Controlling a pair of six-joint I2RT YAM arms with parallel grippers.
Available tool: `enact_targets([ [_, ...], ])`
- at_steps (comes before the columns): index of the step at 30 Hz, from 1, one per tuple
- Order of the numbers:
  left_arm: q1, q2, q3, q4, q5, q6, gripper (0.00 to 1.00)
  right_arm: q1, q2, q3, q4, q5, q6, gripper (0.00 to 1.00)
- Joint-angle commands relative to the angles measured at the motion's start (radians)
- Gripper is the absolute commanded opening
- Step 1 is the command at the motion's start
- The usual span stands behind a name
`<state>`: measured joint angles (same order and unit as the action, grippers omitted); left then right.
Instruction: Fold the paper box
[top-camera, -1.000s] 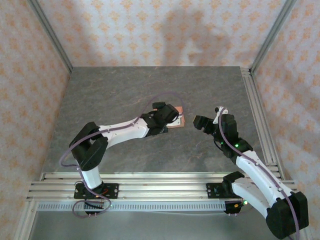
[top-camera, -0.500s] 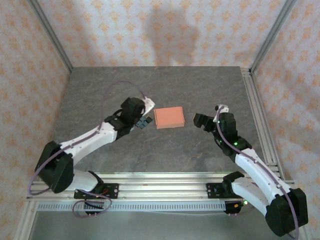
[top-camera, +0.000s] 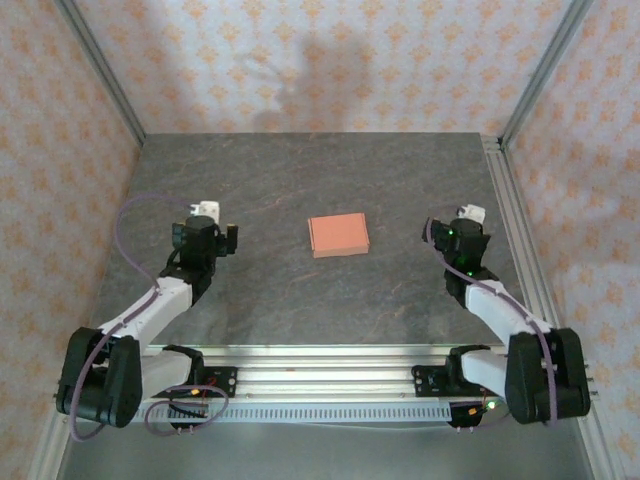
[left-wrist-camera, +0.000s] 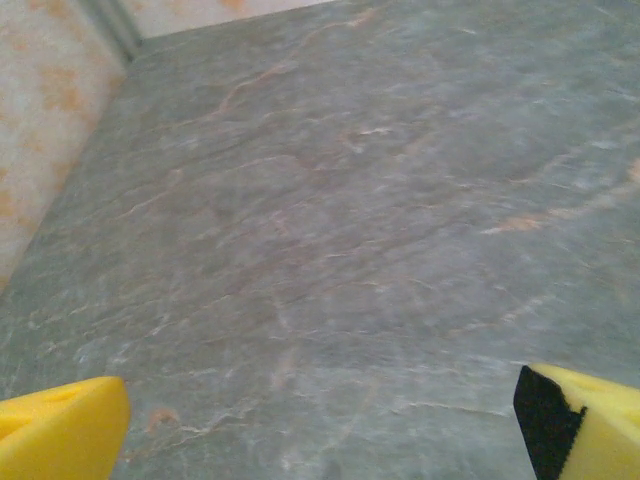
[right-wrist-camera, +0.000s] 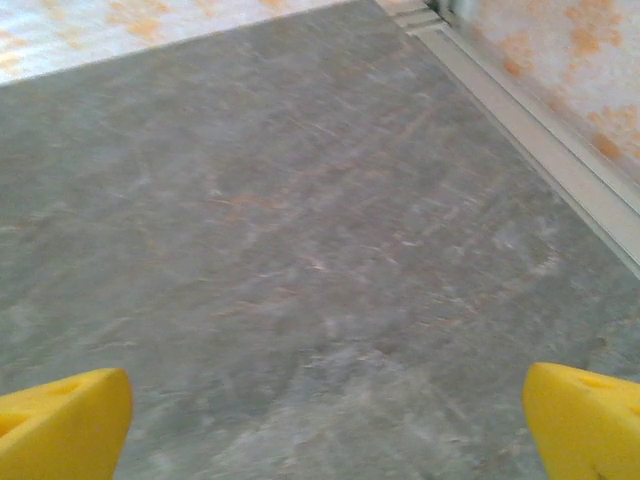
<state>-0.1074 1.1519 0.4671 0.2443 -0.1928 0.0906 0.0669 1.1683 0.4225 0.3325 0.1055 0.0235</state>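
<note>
The paper box (top-camera: 338, 235) lies flat, long axis left-to-right, midway between the left gripper (top-camera: 208, 237) and right gripper (top-camera: 462, 238), both gaping empty, neither clearly nearer.

One camera is looking down from high at the near edge over the whole table (top-camera: 300, 300). Both wrist cameras are hovering close above that same top, facing the far walls (left-wrist-camera: 50, 100).

Grey stone worktop (top-camera: 300, 170) lies open on every side of the paper box (top-camera: 338, 235), which sits near the middle. The left end effector (top-camera: 215, 238) moves in the air well apart at the box's nine o'clock, and the right end effector (top-camera: 462, 228) at three o'clock. Patterned walls (top-camera: 300, 60) close off nine, twelve and three o'clock.
</note>
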Motion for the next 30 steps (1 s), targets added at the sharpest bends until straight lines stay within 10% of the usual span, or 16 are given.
enact_targets([
  [1, 0.051, 0.052, -0.078, 0.298, 0.065, -0.05, 1.0, -0.052, 0.09, -0.042, 0.271, -0.014, -0.044, 0.99],
  [10, 0.067, 0.333, -0.022, 0.452, 0.151, -0.063, 1.0, -0.093, 0.333, -0.016, 0.491, -0.166, -0.033, 0.99],
  [30, 0.074, 0.341, -0.025, 0.466, 0.141, -0.072, 1.0, -0.081, 0.384, -0.03, 0.553, -0.168, -0.054, 0.99],
])
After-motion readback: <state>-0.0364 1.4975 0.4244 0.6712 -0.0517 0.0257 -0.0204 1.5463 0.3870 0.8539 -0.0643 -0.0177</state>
